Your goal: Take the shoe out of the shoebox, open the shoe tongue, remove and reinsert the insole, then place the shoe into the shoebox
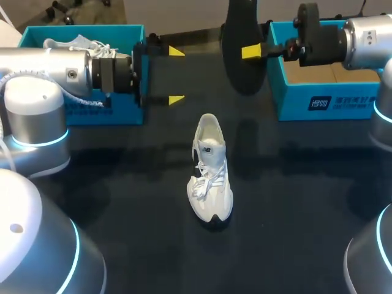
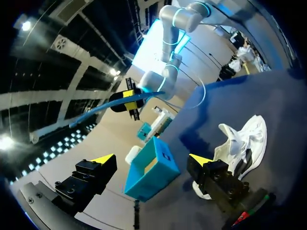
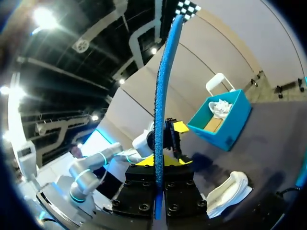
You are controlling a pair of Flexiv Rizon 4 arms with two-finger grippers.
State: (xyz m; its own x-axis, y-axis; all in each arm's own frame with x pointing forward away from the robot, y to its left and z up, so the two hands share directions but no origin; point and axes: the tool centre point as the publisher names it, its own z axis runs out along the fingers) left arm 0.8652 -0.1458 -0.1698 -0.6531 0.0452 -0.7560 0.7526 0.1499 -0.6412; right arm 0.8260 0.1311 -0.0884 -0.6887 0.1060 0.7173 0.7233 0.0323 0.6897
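The left arm [image 1: 55, 73] is held level above the desk [image 1: 122, 196], stretched in from the left in front of the left shoebox [image 1: 122, 113]. The left end effector [image 1: 176, 75] is spread wide, its yellow tips well apart, and nothing is held between them. The right arm [image 1: 367, 40] is also held level, stretched in from the right above the right shoebox [image 1: 300, 101]. The right end effector [image 1: 246, 52] is closed on the dark insole [image 1: 236, 30], which is kept upright and clear of the desk.

The white shoe [image 1: 210, 171] is stood on the desk between the two boxes and outside both. Its toe is turned toward the robot, and it is touched by neither end effector.

From above, only one yellow tip of the right end effector is seen, the other being hidden behind the insole. In the right wrist view the insole is shown edge-on as a thin blue-edged strip, pressed from both sides by the fingers. A second shoe [image 3: 221, 106] is seen there lying in the left shoebox. In the left wrist view the right shoebox is seen ahead through the open gap, and the shoe on the desk is seen just beside one finger.
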